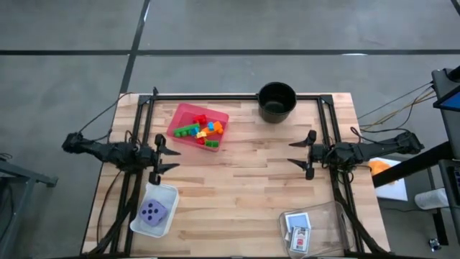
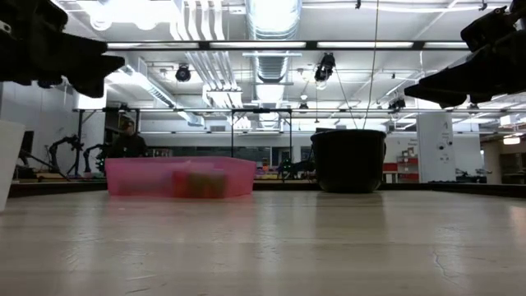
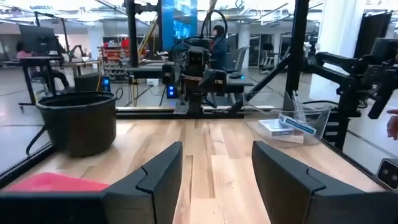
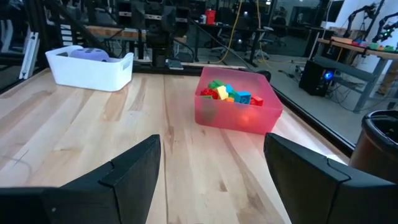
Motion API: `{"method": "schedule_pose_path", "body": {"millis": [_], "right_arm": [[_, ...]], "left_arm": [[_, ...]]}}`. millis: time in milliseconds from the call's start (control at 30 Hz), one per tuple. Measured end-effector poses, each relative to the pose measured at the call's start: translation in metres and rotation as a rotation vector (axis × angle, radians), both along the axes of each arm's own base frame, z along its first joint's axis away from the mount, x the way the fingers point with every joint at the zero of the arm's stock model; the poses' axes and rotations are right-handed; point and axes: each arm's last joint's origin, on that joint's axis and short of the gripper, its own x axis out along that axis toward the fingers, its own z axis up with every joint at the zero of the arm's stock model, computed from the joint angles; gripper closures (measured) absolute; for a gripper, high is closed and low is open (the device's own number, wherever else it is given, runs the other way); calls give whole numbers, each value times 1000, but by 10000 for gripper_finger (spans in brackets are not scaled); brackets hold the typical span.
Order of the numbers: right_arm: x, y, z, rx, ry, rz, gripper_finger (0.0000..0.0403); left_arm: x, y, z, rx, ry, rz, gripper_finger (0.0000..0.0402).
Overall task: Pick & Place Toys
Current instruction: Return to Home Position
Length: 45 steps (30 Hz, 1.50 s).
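Several small plastic bricks [image 1: 203, 130], green, red, orange, teal and yellow, lie in the pink square tray [image 1: 181, 115] at the far left; they also show in the right wrist view [image 4: 227, 92]. The purple dotted die [image 1: 152, 212] sits in a white bin [image 1: 171, 193] at the near left. Cards [image 1: 297, 224] lie in a clear bin [image 1: 332, 208] at the near right. My left gripper [image 1: 177, 153] is open and empty, above the table's left side. My right gripper [image 1: 290, 155] is open and empty, above the right side.
A black round pot [image 1: 277, 101] stands at the table's far edge, right of the tray. A black frame rail [image 1: 237, 96] runs along the far edge and down both sides. Bare wood lies between the two grippers. People show in the room beyond.
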Motion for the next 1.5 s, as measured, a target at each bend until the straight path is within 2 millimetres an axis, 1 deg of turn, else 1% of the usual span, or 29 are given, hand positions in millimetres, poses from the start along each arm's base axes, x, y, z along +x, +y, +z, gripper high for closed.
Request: {"method": "schedule_pose_path", "body": {"millis": [167, 333, 733, 1500], "right_arm": [[0, 0, 0, 0, 1, 0, 117], [0, 0, 0, 0, 0, 0, 117], [0, 0, 0, 0, 0, 0, 117], [0, 0, 0, 0, 0, 0, 117]], "left_arm": [[3, 7, -3, -9, 38, -20, 208], [6, 13, -6, -13, 82, 49, 208], [11, 13, -14, -19, 170, 55, 208], [12, 13, -15, -18, 179, 56, 208]]}}
